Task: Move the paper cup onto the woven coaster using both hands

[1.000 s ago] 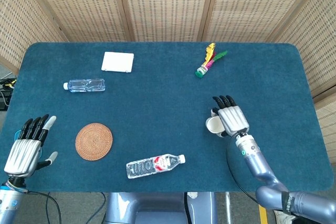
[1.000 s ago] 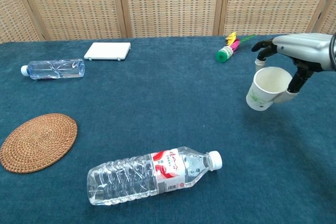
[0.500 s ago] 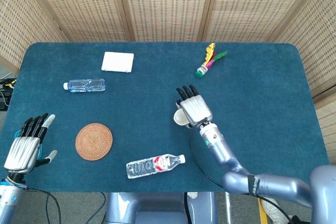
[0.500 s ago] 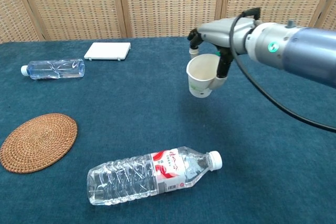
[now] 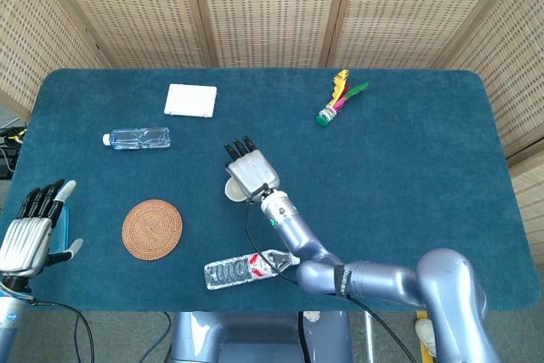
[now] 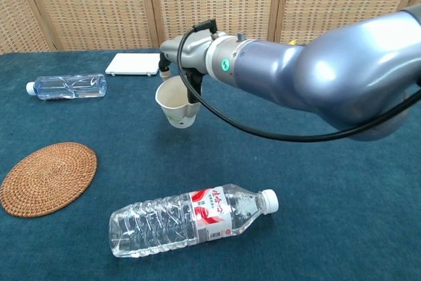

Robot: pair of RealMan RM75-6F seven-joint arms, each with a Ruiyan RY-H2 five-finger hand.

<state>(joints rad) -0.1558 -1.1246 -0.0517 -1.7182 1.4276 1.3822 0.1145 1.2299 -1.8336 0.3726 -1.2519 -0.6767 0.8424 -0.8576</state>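
My right hand (image 5: 251, 172) (image 6: 187, 57) holds the white paper cup (image 5: 235, 188) (image 6: 175, 104) above the middle of the table, roughly upright with its mouth facing up. The round woven coaster (image 5: 152, 229) (image 6: 47, 177) lies flat near the table's front left, well left of the cup. My left hand (image 5: 32, 231) hovers open off the table's front left corner, fingers spread, left of the coaster; the chest view does not show it.
A clear water bottle with a red label (image 5: 249, 268) (image 6: 191, 220) lies on its side at the front, below my right arm. A second small bottle (image 5: 137, 138) (image 6: 66, 86) and a white flat box (image 5: 190, 100) (image 6: 135, 64) lie at the back left. A feathered shuttlecock (image 5: 337, 99) lies at the back right.
My right hand carried the cup leftward from the right side of the table to its middle. My left hand drifted slightly down and left.
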